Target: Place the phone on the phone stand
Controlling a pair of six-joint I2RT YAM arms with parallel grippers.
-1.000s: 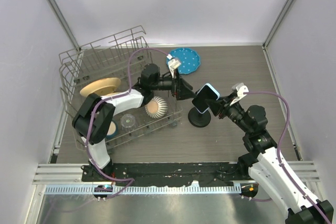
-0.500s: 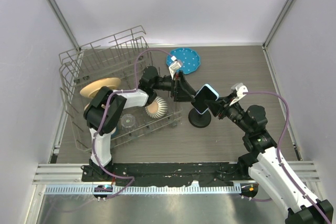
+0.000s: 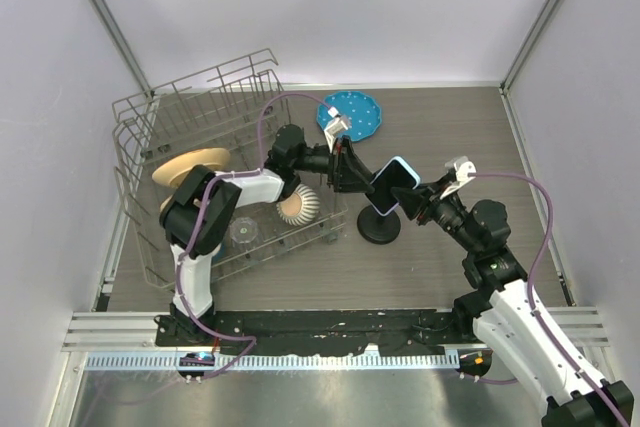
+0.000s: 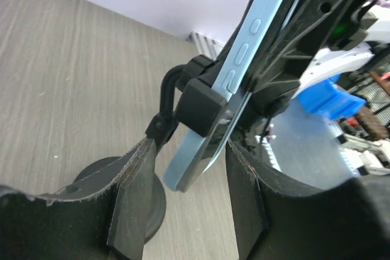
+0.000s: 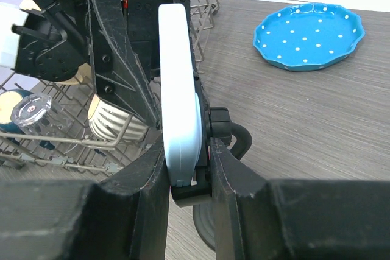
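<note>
1. The phone (image 3: 391,186) is tilted at the top of the phone stand (image 3: 380,226), against its clamp cradle (image 4: 201,108).
2. The right gripper (image 5: 187,153), reaching in from the stand's right, is clamped on the phone.
3. The left gripper (image 4: 190,147), at the stand's left, stands parted, with a finger on either side of the phone and cradle.
4. A dotted blue plate (image 3: 351,114) lies on the surface (image 3: 450,137) behind the stand.

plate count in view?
2: a blue dotted plate on the table beyond the arms, and a tan plate in the wire rack. More may be hidden in the rack.
</note>
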